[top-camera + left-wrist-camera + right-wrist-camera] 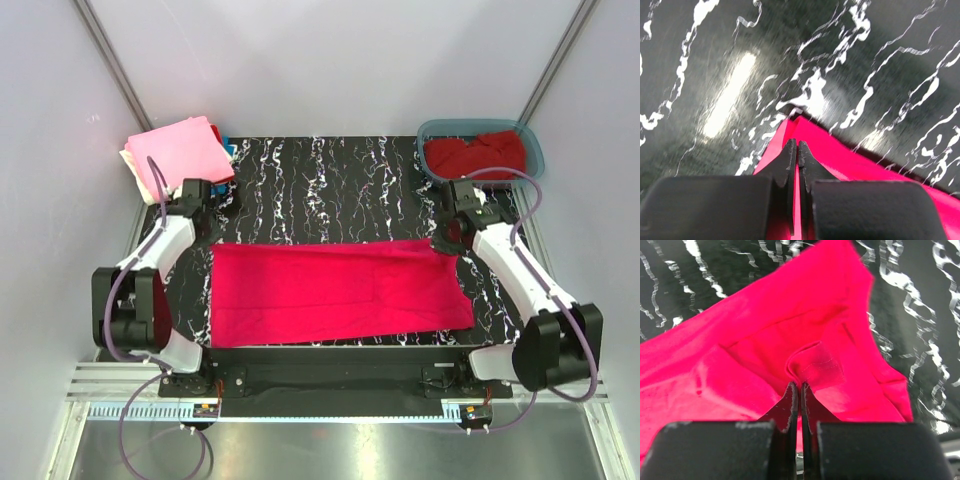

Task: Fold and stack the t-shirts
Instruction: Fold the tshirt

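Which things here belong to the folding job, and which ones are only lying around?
Job: bright red shirt, pinched by left gripper and right gripper; folded pile; dark red shirts.
Lying about: tub; table.

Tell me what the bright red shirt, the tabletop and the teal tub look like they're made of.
The bright red shirt: soft matte knit, likely cotton; it creases and shows stitched hems. The tabletop: hard, glossy black surface with white marble-like veining, probably printed laminate; it reflects lamp glare. The teal tub: smooth, slightly translucent plastic, by its thin moulded rim.
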